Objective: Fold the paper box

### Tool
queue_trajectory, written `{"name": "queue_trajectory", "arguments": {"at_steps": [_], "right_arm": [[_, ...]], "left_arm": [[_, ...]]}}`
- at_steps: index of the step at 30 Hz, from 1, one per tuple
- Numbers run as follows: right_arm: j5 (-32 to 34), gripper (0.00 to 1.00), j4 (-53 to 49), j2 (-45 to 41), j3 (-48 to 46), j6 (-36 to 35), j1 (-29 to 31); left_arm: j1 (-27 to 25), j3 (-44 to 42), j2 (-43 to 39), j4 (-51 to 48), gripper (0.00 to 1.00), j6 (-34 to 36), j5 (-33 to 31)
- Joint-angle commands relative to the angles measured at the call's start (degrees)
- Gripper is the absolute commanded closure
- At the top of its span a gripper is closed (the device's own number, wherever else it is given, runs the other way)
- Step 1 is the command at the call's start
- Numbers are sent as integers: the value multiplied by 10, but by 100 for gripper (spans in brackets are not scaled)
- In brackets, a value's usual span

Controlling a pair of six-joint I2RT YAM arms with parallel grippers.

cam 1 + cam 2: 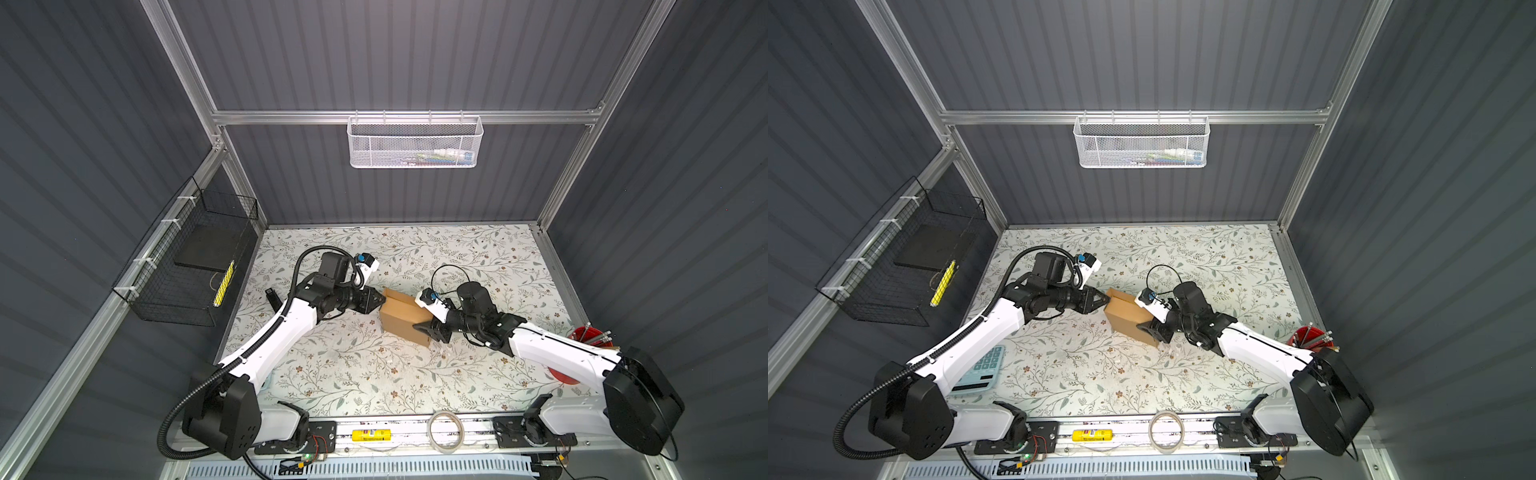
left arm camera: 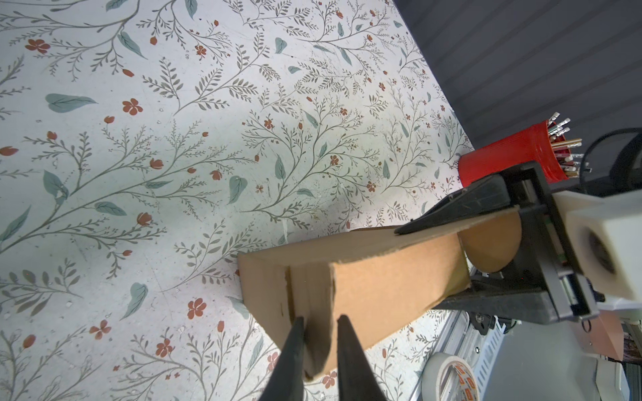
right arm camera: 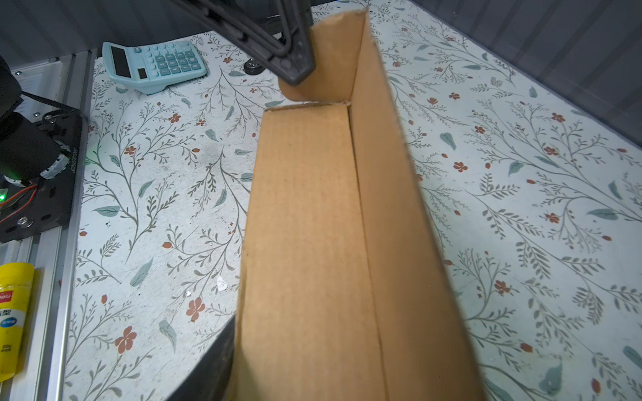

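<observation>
Inspection of the floral table point(image 1: 478, 253): 1 paper box point(image 1: 402, 316), partly formed with side walls raised and top open, sits near the middle, between the 2 arms.

Left gripper point(image 2: 321, 321) is at the box's left end. Its fingers stand narrow with a rounded end flap between them; I cannot tell whether the pads press the flap.

Right gripper point(image 1: 420, 326) is at the opposite end. Its fingers stand about half spread, 1 on each side of the end of the box, clamping it.
</observation>
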Motion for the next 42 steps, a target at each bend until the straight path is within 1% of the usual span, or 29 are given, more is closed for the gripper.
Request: {"name": "queue_trajectory", "arguments": {"at_steps": [1, 9, 19, 30, 42], "right_arm": [[2, 60, 3, 5, 15, 1, -2], [2, 60, 1, 7, 16, 1, -2], [0, 60, -1, 7, 16, 2, -2], [-2, 60, -3, 12, 20, 2, -2], [-2, 60, -9, 12, 22, 3, -2]], "left_arm": [[-8, -6, -13, 11, 82, -12, 17], [-13, 1, -10, 13, 82, -16, 12], [-16, -1, -3, 24, 86, -22, -4], [-19, -7, -5, 30, 87, -28, -42], [-21, -25, -11, 44, 92, -32, -68]]}}
